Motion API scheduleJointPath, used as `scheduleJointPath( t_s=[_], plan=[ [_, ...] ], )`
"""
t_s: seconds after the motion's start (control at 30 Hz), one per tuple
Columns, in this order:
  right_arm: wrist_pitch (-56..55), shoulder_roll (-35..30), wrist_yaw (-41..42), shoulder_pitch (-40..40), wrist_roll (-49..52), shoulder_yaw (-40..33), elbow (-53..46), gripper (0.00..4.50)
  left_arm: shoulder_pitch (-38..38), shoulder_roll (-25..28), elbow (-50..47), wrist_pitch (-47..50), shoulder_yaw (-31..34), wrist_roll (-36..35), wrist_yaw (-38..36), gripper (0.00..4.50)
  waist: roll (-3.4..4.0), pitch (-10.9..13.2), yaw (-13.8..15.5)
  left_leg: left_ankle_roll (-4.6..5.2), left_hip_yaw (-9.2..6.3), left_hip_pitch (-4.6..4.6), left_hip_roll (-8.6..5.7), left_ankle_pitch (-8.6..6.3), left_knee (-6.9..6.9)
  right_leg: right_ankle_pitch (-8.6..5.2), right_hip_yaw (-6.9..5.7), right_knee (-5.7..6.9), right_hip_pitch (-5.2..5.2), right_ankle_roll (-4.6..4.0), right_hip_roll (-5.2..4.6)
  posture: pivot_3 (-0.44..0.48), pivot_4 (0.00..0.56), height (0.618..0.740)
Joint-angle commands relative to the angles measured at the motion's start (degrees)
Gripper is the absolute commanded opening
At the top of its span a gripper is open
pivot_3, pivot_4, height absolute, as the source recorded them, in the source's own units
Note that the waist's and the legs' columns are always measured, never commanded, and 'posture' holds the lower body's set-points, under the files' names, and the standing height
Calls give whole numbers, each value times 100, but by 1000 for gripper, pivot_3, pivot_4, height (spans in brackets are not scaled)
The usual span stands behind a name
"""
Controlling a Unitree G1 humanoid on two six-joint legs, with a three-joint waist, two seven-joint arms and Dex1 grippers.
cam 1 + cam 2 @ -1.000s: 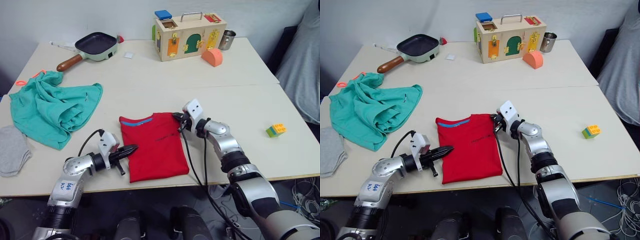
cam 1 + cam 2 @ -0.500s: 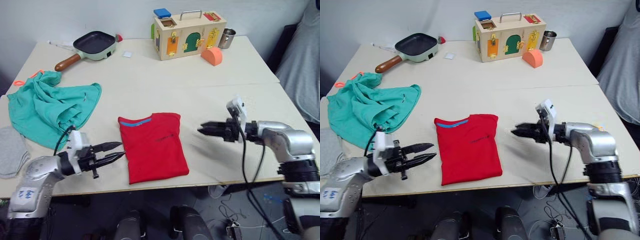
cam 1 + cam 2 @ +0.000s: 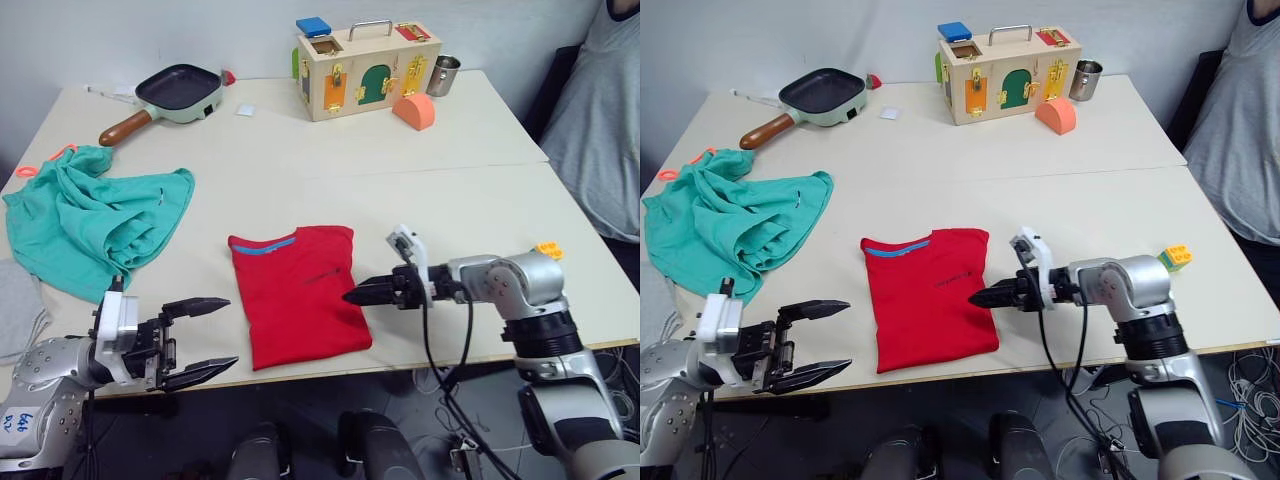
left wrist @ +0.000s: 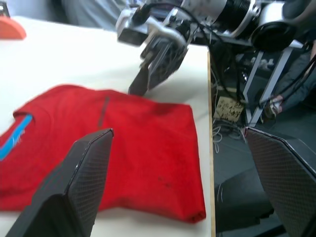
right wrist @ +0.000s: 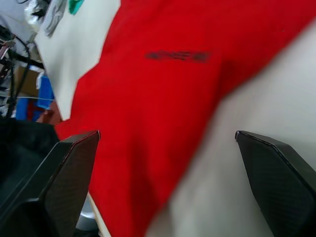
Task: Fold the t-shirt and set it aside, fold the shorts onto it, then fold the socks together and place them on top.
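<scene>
Both arms are built of rounded silver-grey metal segments joined by black collars. Each ends in a tool, the left tool (image 3: 198,337) and the right tool (image 3: 362,295), with two tapered black fingers (image 4: 74,185) of carbon-weave texture. A white box-shaped camera housing is mounted at each wrist. Black cables are routed along both forearms. A handwritten white label is fixed to the left arm.

Red t-shirt (image 3: 296,292) folded flat, table front; teal shorts (image 3: 90,220) crumpled left.
</scene>
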Motion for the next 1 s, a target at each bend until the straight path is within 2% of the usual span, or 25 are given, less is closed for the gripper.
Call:
scheduleJointPath(
  t_s=[0.03, 0.23, 0.33, 0.5, 0.67, 0.77, 0.87, 0.93, 1.0],
  plan=[
    [273, 357, -248, -120, 44, 126, 247, 3284, -22, -71, -125, -308, 190, -83, -77, 4500, 0, 0, -6, 0, 1, 0, 0, -1, 1, 0, 0, -1, 0, 0, 1, 0, 150, 740],
    [376, 577, -607, -348, 1, -223, 615, 1194, 3, -181, -69, -557, 165, 48, 12, 4500, 0, 0, 8, 6, 4, -6, -3, -4, 8, 1, 1, -3, 1, 1, -1, 0, 150, 740],
    [494, 360, -651, -396, 84, -490, 602, 86, 77, -196, -31, -604, 133, 109, 46, 4500, 0, 0, 8, 8, 5, -6, -3, -5, 9, 1, 1, -3, 1, 2, -1, 0, 150, 740],
    [491, -603, -527, -256, 104, -749, 394, 30, 6, -240, 59, -623, 79, 146, 122, 4500, 5, 3, 93, 15, 1, -14, -8, -7, 9, 3, 0, -11, -1, 5, -5, 0, 150, 740],
    [45, -1726, -278, -54, -79, -967, 667, 30, -160, -248, 211, -622, 11, 173, 140, 4500, 7, 5, 149, 23, 5, -21, -8, -12, 6, 8, -1, -37, 0, 15, -3, 0, 150, 740],
    [-614, -2500, 97, 85, -431, -808, 1160, 30, -287, -231, 323, -634, -47, 184, 124, 4500, 7, 5, 156, 27, 8, -23, -7, -15, 7, 10, -1, -44, -1, 17, -1, 0, 150, 740],
    [-1798, -3155, 755, 247, -1035, -343, 1827, 30, -400, -210, 413, -625, -82, 187, 104, 4500, 9, 6, 161, 28, 15, -23, -8, -16, 7, 11, 0, -49, 0, 21, 1, 0, 150, 740],
    [-2695, -3324, 1123, 82, -1480, -118, 2671, 30, -478, -194, 492, -625, -122, 196, 69, 4500, 9, 6, 155, 28, 21, -22, -5, -16, 8, 12, 1, -53, 1, 23, 7, 0, 150, 740],
    [-3166, -3282, 1152, -258, -1821, -28, 3429, 30, -538, -180, 550, -628, -163, 217, 25, 4500, 12, 8, 117, 28, 36, -20, -2, -15, 11, 16, 5, -53, 0, 29, 11, 0, 150, 740]
  ],
)
